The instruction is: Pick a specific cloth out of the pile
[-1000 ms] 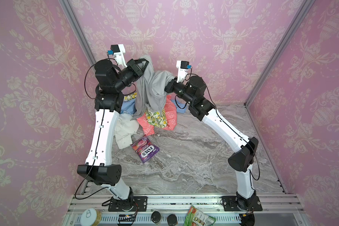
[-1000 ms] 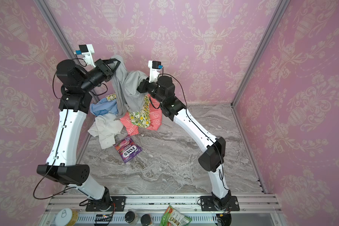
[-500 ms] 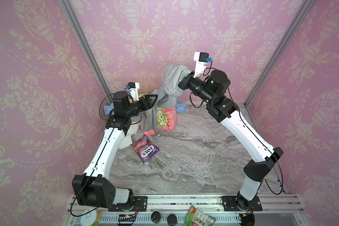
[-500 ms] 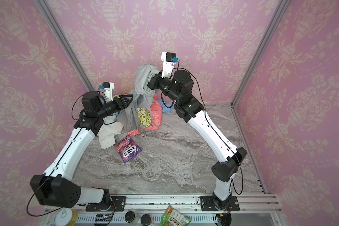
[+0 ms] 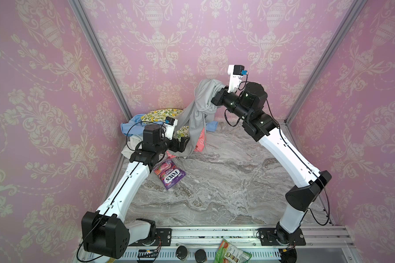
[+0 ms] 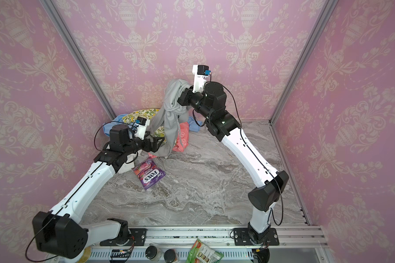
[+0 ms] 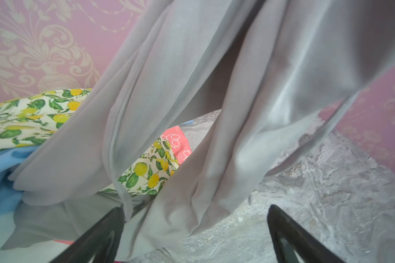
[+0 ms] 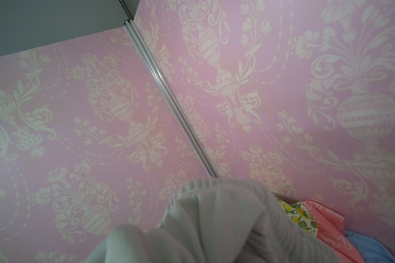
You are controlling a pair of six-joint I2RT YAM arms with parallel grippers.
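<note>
Holding the grey jersey garment (image 5: pixel 200 113) up in both top views, right gripper (image 5: pixel 212 99) clamped on its bunched top so the rest dangles below, over the pile (image 5: pixel 160 113). Left wrist view: left gripper (image 7: pixel 196 208) spread wide, fabric draped just ahead. Right wrist view: fingers buried in grey.

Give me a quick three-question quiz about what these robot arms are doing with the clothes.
1. True or false: the left gripper is clamped shut on the grey cloth.
2. What lies on the table in front of the pile? A purple sweet bag; B mug; C book.
3. Fill in: the grey cloth hangs from the ____ gripper.
Key: 1 false, its jaws stand open; 2 A; 3 right gripper.
</note>
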